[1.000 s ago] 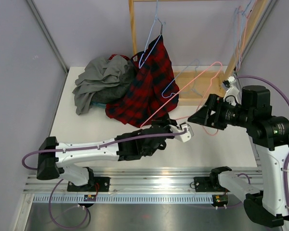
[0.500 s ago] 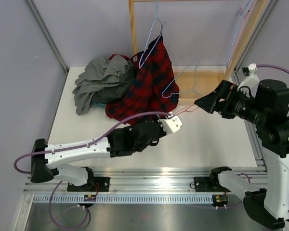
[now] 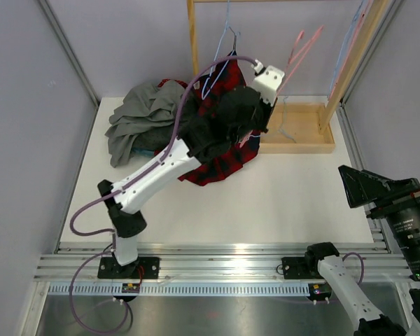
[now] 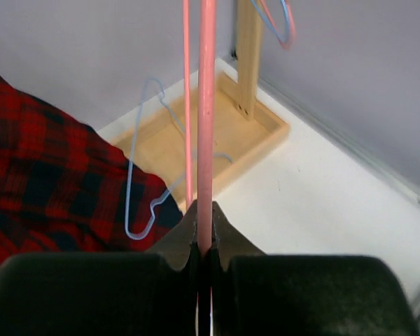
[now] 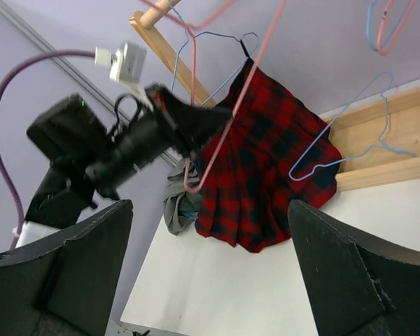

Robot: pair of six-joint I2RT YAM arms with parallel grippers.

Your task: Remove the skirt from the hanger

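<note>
Left pincer is clamped tight on the thin pink wire hanger — right pincer at lower right gapes wide, holding nothing.

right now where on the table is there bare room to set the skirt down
Free: the front right of the white tabletop, between the red plaid skirt and the near metal rail. Crowded: the back, with the grey clothing heap and the wooden rack base.

Skirt red-and-black plaid; hanger pink; clothes heap grey, perhaps teal beneath.
</note>
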